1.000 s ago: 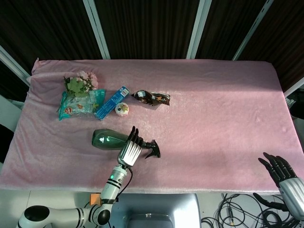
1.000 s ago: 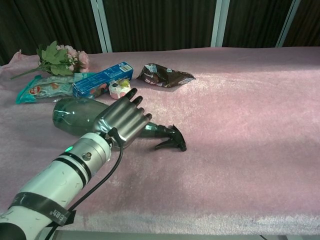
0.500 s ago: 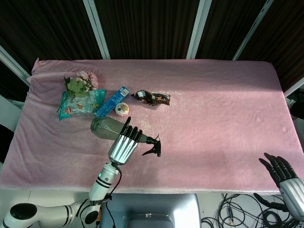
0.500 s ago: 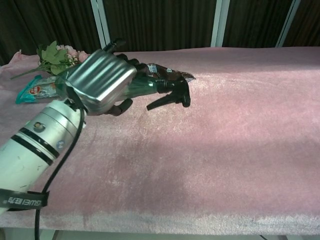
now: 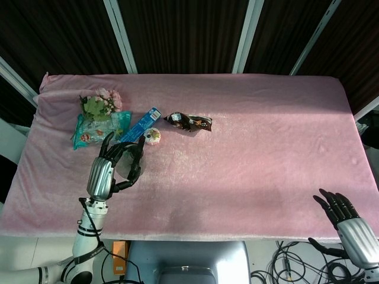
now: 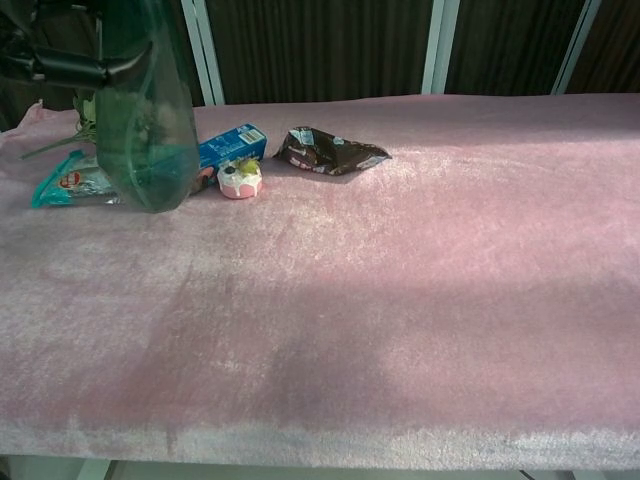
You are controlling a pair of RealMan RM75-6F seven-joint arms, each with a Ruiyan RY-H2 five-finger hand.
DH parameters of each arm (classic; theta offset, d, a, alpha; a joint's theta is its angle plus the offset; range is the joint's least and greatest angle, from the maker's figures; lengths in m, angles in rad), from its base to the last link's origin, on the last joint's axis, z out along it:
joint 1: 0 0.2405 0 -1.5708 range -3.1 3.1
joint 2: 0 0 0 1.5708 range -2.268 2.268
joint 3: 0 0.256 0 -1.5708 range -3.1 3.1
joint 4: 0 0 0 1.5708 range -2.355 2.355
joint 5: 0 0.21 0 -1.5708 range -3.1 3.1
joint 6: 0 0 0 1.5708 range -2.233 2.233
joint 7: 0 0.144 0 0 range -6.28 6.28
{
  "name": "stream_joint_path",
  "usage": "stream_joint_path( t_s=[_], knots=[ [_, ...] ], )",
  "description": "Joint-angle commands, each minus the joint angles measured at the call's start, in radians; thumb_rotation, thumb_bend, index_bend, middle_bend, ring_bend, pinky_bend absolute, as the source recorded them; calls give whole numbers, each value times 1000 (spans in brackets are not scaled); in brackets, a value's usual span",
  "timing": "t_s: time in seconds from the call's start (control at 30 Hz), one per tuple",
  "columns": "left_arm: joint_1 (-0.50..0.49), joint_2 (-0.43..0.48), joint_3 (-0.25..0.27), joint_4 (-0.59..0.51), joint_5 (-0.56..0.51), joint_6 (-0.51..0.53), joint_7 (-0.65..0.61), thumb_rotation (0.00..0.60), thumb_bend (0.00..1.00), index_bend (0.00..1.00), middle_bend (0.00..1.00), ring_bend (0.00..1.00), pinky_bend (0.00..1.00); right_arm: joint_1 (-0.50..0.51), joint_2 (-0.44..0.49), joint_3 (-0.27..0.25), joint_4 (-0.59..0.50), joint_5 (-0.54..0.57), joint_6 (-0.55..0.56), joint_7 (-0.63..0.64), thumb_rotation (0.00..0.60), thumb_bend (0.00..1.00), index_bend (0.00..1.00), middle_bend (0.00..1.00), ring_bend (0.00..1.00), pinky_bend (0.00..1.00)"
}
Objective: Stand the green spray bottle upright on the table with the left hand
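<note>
The green spray bottle [image 5: 131, 163] stands upright in the grip of my left hand [image 5: 102, 173], whose fingers wrap its side near the table's left front. In the chest view the translucent green bottle [image 6: 148, 130] rises at the far left, base down in the air above the pink cloth. Its black spray head runs out of the frame's top. My right hand [image 5: 346, 223] hangs open off the front right corner of the table [image 5: 249, 148], holding nothing.
Just behind the bottle lie a blue box [image 5: 141, 127], a small pink-and-white cup [image 5: 153, 136], a teal snack bag [image 5: 95, 131] and a flower bunch [image 5: 99, 103]. A brown packet [image 5: 189, 122] lies further right.
My left hand gripped the lying bottle, lifted it and turned it from lying to upright. The right hand barely moved.
</note>
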Motion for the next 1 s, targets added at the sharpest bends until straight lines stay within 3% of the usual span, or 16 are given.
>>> stream_joint_path(
  t_s=[0.03,0.17,0.37,0.73,1.0],
  knots=[
    [57,89,-21,-22,-111,-84,-169,600,546,719,783,429,38,4,-1,-2,-4,-3,-8,-7,600,335,0,0,0,0],
    [69,116,-31,12,-167,-163,-276,600,545,718,779,415,31,4,-1,-2,-6,-3,-7,-10,600,336,0,0,0,0],
    [72,110,-28,88,-146,-211,-362,600,545,718,774,404,19,4,-1,-3,-5,0,-9,-9,600,335,0,0,0,0],
    [86,60,21,220,-35,-209,-458,600,532,714,714,354,0,-1,-3,-6,0,-10,5,-9,600,335,0,0,0,0],
    [99,9,36,329,54,-135,-520,600,535,712,705,347,0,-1,-4,-6,0,-8,3,-13,600,335,0,0,0,0]
  ],
)
